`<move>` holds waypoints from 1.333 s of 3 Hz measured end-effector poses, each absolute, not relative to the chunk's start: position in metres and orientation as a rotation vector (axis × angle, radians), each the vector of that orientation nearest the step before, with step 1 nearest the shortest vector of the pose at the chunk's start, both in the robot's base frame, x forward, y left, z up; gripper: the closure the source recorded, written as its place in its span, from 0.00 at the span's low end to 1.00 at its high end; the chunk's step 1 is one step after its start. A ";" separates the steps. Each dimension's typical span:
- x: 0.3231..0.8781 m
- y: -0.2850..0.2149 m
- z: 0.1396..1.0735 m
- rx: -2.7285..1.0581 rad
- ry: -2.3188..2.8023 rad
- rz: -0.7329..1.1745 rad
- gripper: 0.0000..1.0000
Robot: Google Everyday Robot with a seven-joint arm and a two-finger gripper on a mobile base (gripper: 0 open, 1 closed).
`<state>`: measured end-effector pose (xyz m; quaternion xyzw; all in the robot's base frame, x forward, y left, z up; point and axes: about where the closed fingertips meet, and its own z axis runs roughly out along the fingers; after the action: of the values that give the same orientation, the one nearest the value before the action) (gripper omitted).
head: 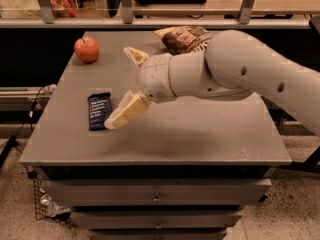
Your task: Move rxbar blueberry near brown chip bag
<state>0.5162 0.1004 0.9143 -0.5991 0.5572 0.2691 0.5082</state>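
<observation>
On the left part of the grey table top (210,134), your small flat navy-blue rxbar blueberry wrapper (99,110) is not yet grasped.
You have the cream two-finger gripper (119,87) spread wide and empty, lower finger just beside the bar. The puffy brown chip bag (184,38) lies at the far edge, well apart, so the whole carry remains. The middle looks free; keep away from the round red apple (86,49).

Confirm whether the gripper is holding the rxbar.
No, the rxbar lies flat on the table, just left of the open gripper.
</observation>
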 end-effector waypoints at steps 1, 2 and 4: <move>0.527 0.107 0.887 -1.393 1.362 0.702 0.00; 0.537 0.112 0.864 -1.351 1.391 0.746 0.00; 0.548 0.126 0.838 -1.299 1.433 0.802 0.40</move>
<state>0.5480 0.1259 0.8375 -0.5370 0.5928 0.3316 0.5003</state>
